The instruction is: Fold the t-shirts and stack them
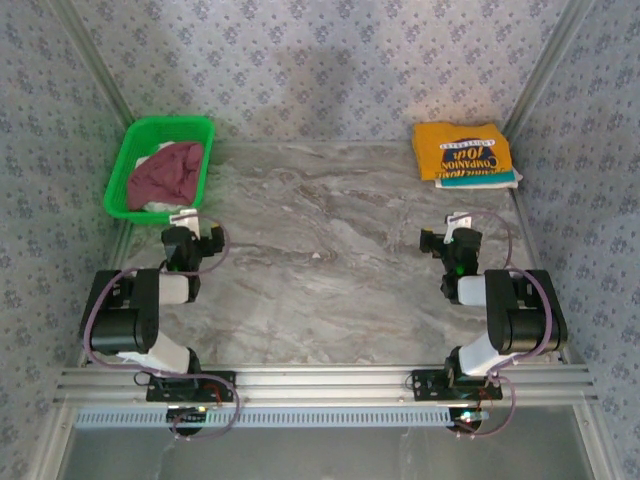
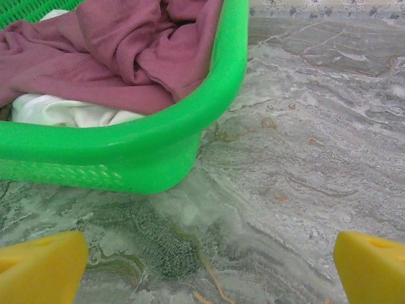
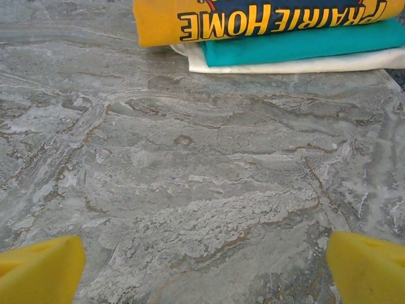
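Observation:
A folded stack of t-shirts lies at the far right of the table: an orange-yellow tee (image 1: 461,149) (image 3: 266,18) with dark lettering on top, a teal one (image 3: 304,45) under it and a white one (image 3: 285,63) at the bottom. A crumpled maroon tee (image 1: 166,171) (image 2: 120,50) lies in the green basket (image 1: 128,150) (image 2: 158,145) over a white one (image 2: 63,111). My left gripper (image 1: 192,222) (image 2: 209,266) is open, just short of the basket's near corner, with nothing between its yellow fingertips (image 2: 41,266). My right gripper (image 1: 453,228) (image 3: 202,266) is open over bare table, short of the stack.
The marble-patterned table (image 1: 330,250) is walled with patterned panels at the back and both sides. The basket stands in the far left corner. Both arm bases sit on the rail at the near edge.

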### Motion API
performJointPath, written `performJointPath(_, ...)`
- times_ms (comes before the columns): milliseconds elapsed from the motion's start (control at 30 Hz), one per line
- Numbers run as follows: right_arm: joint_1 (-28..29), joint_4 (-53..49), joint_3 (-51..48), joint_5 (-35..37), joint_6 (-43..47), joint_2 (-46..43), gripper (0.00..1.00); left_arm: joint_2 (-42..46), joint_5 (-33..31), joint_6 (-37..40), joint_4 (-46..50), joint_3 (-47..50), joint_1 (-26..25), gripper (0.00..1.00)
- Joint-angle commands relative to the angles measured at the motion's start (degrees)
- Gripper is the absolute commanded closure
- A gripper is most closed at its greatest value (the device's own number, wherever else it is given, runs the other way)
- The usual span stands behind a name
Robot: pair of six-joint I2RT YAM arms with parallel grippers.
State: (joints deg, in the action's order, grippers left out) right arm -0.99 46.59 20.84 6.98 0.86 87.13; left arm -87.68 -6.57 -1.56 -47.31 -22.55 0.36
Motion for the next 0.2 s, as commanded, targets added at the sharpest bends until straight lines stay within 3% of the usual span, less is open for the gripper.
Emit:
performJointPath(0,0.2,1.5,0.8,-0.1,-0.2,0.2,0.00,-0.3,1.7,-0.6,0.7,-1.2,0.4,0.00)
performJointPath(167,0.2,1.4,0.8,-0.2,-0.2,0.2,0.00,-0.1,1.8,-0.5,0.5,-1.1,0.4,0.00)
